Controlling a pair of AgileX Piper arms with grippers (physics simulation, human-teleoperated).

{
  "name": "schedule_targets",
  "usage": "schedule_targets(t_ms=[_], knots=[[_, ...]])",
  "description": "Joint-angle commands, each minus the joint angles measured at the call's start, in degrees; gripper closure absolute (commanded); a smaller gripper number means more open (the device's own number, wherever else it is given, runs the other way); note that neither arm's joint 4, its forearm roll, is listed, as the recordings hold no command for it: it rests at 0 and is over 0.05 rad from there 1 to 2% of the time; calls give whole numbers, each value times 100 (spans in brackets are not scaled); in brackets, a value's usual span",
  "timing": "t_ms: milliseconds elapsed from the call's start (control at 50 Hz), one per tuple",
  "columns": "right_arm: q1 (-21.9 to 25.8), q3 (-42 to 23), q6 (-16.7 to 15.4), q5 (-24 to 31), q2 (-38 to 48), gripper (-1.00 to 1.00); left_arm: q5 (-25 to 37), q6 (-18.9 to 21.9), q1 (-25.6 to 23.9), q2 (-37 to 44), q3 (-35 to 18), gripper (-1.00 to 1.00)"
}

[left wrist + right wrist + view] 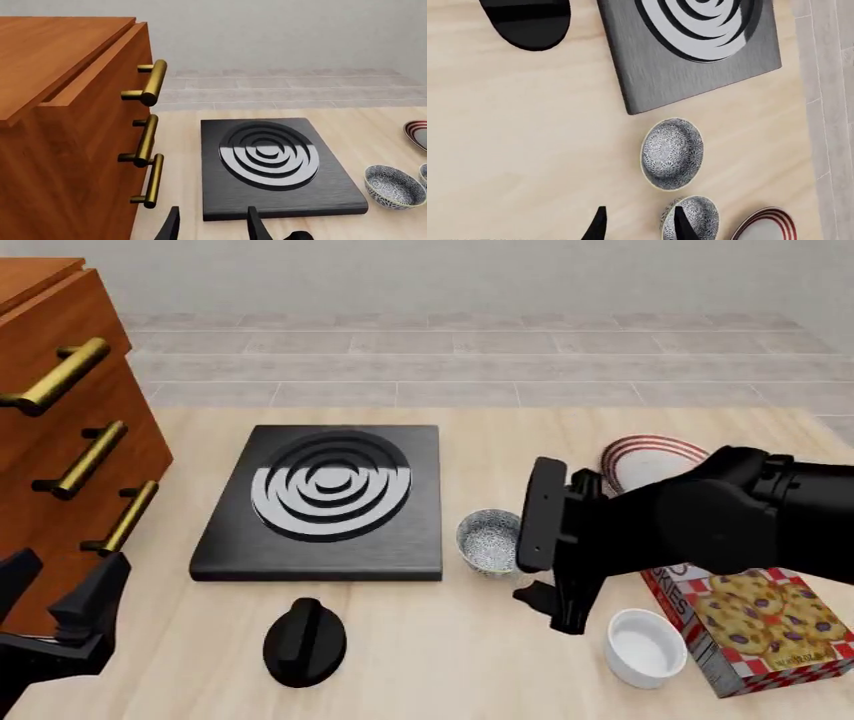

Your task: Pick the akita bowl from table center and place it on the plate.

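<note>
Drawer cabinet (60, 430) at far left of table (441, 660). Burner slab (327, 500) right of cabinet. Knob (306, 642) in front of slab. Akita bowl (487, 540) just right of slab. Plate (650, 462) behind and right of bowl. Ramekin (646, 646) front right, touching cookie box (761, 625).

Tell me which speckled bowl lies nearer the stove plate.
The akita bowl beside the black stove plate; its twin sits next to the plate.

the right gripper (545, 570) hangs open just right of the black stove plate (324, 502), the left gripper (54, 605) open at its left.
</note>
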Motion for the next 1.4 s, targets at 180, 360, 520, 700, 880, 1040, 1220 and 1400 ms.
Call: schedule_targets(t_ms=[180,360,520,700,880,1040,1220,1400], knots=[[-238,29,-618,-346,429,-100,-47,-12,-19,83,0,-100],[-246,24,-599,-369,559,-100,-88,-28,-26,143,0,-100],[-214,-38,-558,-367,624,-100,-98,-22,-27,158,0,-100],[-286,-138,-640,-434,734,-100,-89,-18,-44,165,0,-100],[-155,-237,-486,-474,850,-100,-177,-26,-47,266,0,-100],[-231,-254,-527,-592,971,-100,-174,-26,-51,272,0,-100],[-339,-235,-591,-787,1102,-100,-156,-35,-40,261,0,-100],[-341,-293,-607,-858,1228,-100,-152,-32,-36,257,0,-100]])
